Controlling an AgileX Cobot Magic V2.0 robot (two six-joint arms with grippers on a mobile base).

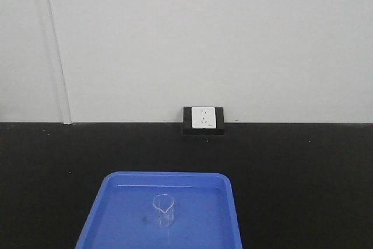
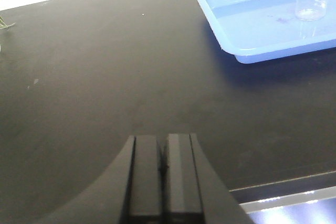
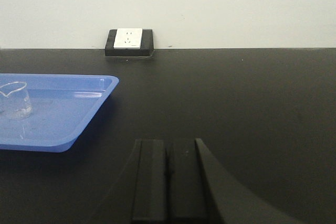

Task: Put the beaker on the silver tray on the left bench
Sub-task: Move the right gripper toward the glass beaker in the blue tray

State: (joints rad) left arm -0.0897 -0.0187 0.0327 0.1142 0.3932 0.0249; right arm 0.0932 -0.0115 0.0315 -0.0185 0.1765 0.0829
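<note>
At the bottom of the left wrist view, the left gripper [image 2: 164, 182] has its two dark fingers pressed flat together with nothing between them. The right wrist view shows the right gripper [image 3: 168, 182] in the same state: fingers together, holding nothing. Both hang low over the black counter [image 2: 105, 77], and the front-facing view shows neither of them.

Only the left wrist view shows the counter's near edge, at lower right, with a pale strip and a bluish sheen below it. It also shows a bit of green at the far left border, too small to identify.

Further out, a bright blue tray [image 1: 169, 176] lies flat on the counter. The beaker [image 1: 164, 209] stands upright inside it, clear and empty, apart from the tray's walls. In the front-facing view its spout points toward the camera, with a faint dark mark on the tray floor just to its left. From the left wrist the tray sits at upper right, and from the right wrist at left. Bare counter lies between each gripper and the tray, and nothing stands in front of the beaker in any view.

At the counter's back edge, a white socket in a black housing [image 1: 203, 118] sits against the pale wall [image 1: 204, 39]. It shows in the front-facing and right wrist views only. The front-facing view alone shows a white vertical strip [image 1: 58, 45] running up the wall at left.
</note>
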